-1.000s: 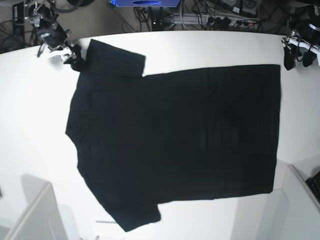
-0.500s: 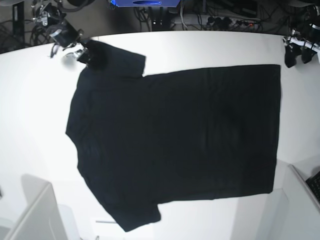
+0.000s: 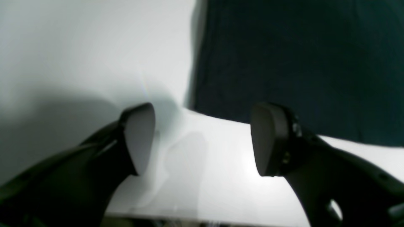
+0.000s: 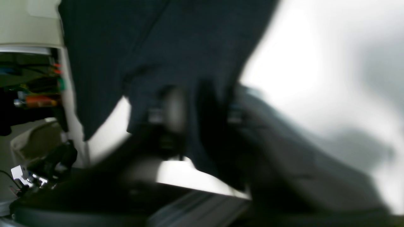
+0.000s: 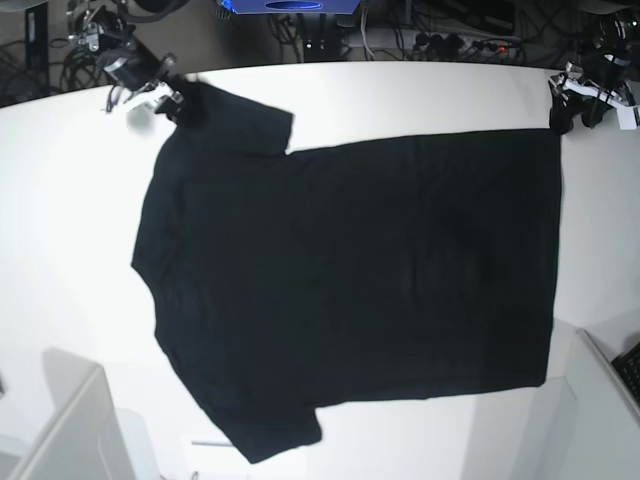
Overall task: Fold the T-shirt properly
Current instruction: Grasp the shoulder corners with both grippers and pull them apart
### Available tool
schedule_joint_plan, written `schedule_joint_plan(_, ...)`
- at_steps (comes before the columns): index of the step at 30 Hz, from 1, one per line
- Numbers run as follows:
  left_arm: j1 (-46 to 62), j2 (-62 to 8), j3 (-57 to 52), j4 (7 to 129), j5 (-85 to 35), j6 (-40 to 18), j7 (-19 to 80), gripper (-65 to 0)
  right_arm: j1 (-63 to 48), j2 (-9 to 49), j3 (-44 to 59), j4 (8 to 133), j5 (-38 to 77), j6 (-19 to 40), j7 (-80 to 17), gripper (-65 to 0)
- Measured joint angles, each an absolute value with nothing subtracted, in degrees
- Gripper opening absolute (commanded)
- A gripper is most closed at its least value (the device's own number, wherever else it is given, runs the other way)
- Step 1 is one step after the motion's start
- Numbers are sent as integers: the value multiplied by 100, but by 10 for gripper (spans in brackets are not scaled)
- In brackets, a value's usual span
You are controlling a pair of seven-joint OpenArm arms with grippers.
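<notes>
The black T-shirt (image 5: 350, 270) lies flat, plain side up, on the white table (image 5: 60, 220), collar to the left and hem to the right. My right gripper (image 5: 172, 97) is at the far sleeve's outer edge. In the blurred right wrist view its fingers (image 4: 172, 107) stand close together with sleeve cloth (image 4: 176, 47) between them. My left gripper (image 5: 572, 108) is open at the far hem corner. In the left wrist view it (image 3: 203, 138) hovers over bare table just off the shirt's corner (image 3: 284, 63).
White box-like objects stand at the near left (image 5: 70, 430) and near right (image 5: 600, 400) corners. A dark keyboard edge (image 5: 630, 368) shows at the right. Cables and equipment (image 5: 450, 40) lie beyond the table's far edge.
My right gripper has moved slightly inward at the far sleeve's edge. My left gripper has come down a little at the far hem corner. The shirt lies almost unchanged.
</notes>
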State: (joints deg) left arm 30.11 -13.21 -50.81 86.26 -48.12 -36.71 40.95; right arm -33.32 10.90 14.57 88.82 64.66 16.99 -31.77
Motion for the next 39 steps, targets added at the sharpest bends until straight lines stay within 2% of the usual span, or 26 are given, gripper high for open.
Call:
schedule_joint_plan(1, 2985, -1321, -5078, 8503, -4803, -3673, 4104, -207, -3341, 1087, 1457, 8875, 6427, 1688, -3201, -650)
schedule_joint_plan(15, 2477, -1323, -5078, 7776, -4856, -3699, 4025, -207, -3339, 1103, 1461, 8875, 6429, 1691, -3260, -650)
schedule_joint_plan(18, 2379, -1400, -4711, 7623, -4960, -3701, 3872, -207, -3341, 1103, 1461, 8875, 6427, 1691, -3260, -650)
schedule_joint_plan(39, 1981, -1365, -4436, 7347, -5103, -3795, 3815, -219, -3339, 1105, 1461, 8875, 6429, 1691, -3262, -650)
